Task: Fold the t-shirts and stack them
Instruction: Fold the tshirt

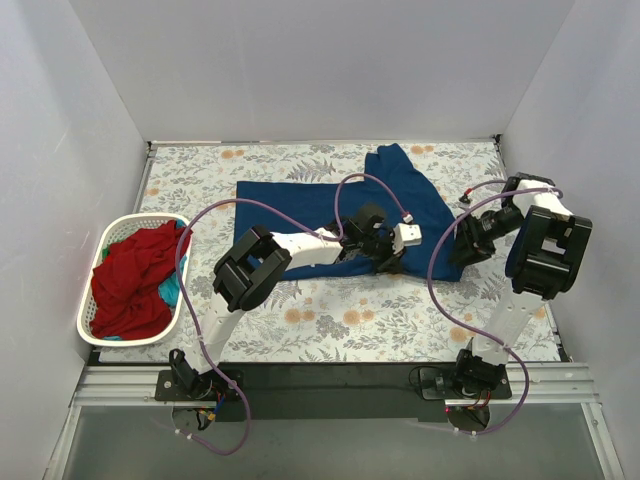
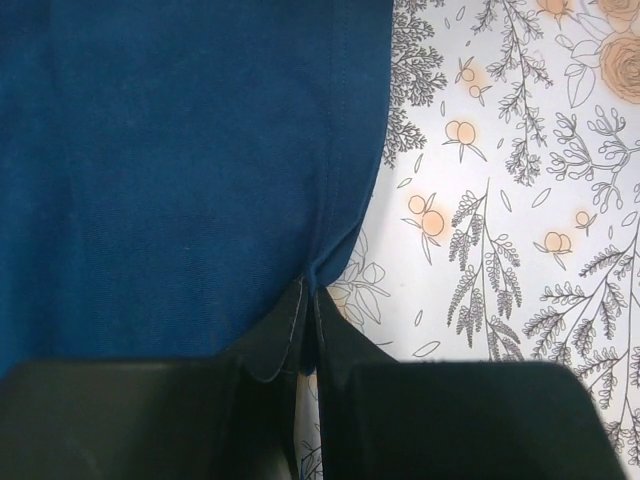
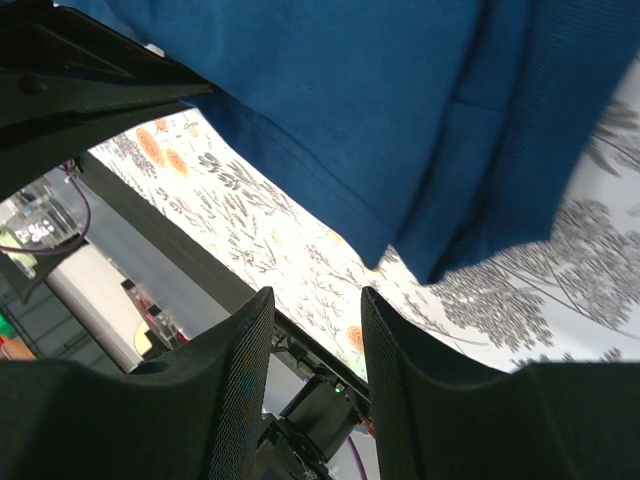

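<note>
Where left end effector (image 2: 309, 298) grips, navy t-shirt (image 2: 170, 170) vanishes.

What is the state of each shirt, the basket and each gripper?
Basket: upright, holding shirts.
Blue shirt: laid on the table, partly folded.
Red shirt: crumpled in the basket.
Teal shirt: in the basket, mostly hidden.
Left gripper: shut on the blue shirt.
Right gripper: open, empty.

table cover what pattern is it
Table cover: grey leaves, orange flowers on white; left wrist view.
</note>
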`<state>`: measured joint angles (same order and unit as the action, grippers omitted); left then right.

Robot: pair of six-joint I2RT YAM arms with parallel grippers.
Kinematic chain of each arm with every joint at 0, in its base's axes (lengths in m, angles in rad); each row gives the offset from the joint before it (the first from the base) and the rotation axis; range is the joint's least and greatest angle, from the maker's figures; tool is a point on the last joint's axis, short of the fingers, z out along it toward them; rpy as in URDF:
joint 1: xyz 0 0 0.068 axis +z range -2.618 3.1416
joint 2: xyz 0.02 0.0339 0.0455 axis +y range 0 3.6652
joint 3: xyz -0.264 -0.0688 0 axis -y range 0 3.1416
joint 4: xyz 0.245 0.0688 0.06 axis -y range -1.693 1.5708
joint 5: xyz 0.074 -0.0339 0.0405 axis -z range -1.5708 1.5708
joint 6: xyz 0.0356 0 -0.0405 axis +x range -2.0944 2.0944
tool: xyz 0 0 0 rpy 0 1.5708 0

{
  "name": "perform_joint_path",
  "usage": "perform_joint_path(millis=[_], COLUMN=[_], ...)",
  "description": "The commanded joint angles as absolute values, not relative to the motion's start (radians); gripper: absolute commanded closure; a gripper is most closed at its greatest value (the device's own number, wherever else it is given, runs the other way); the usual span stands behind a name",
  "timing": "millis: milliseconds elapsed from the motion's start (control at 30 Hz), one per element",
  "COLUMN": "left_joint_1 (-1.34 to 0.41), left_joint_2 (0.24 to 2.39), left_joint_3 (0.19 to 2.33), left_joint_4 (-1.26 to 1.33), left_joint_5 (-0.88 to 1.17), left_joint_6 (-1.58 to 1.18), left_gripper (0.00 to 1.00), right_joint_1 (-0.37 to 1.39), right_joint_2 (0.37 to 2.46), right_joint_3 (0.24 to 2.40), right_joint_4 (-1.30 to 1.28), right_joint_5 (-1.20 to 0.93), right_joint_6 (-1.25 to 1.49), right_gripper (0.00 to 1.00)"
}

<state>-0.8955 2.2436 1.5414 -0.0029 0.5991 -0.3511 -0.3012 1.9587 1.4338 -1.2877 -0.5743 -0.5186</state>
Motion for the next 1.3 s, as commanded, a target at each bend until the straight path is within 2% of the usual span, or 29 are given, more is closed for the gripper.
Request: perform_joint_path(millis=[0,233,600,833,967,1133,1233,1267], left_joint_1=[-0.893,-0.887,-0.881,-0.881,-0.881,-0.881,-0.879,-0.879], left_joint_2=[2.204,2.210,2.207,2.210,2.212,2.201,2.177,2.171], left_joint_3=[1.572,1.580,1.582,1.588,1.583,1.572,1.542,1.534], left_joint_4=[-0.015,-0.014,-0.014,-0.020,-0.029,-0.057,-0.060,-0.060], left_joint_5=[0.623,0.621,0.624,0.623,0.627,0.618,0.618,0.621], left_joint_6=[-0.383,-0.399,-0.399,-0.400,-0.400,-0.380,-0.362,-0.357], left_gripper=[1.00,1.00,1.00,1.00,0.98,0.81,0.76,0.75], right_joint_1=[-0.259,-0.244,-0.241,-0.235,-0.225,-0.221,-0.221,-0.221], right_joint_2=[1.965,2.009,2.002,2.025,2.036,2.049,2.046,2.045], right_joint_3=[1.428,1.420,1.387,1.382,1.384,1.393,1.401,1.401], right_joint_4=[-1.309,-1.282,-1.218,-1.203,-1.201,-1.203,-1.203,-1.203], right_joint_5=[-0.611,-0.568,-0.451,-0.472,-0.509,-0.525,-0.525,-0.528], right_joint_6=[-0.518,-0.492,-0.462,-0.449,-0.446,-0.442,-0.442,-0.443], right_gripper=[0.53,0.48,0.48,0.49,0.56,0.71,0.86,0.95])
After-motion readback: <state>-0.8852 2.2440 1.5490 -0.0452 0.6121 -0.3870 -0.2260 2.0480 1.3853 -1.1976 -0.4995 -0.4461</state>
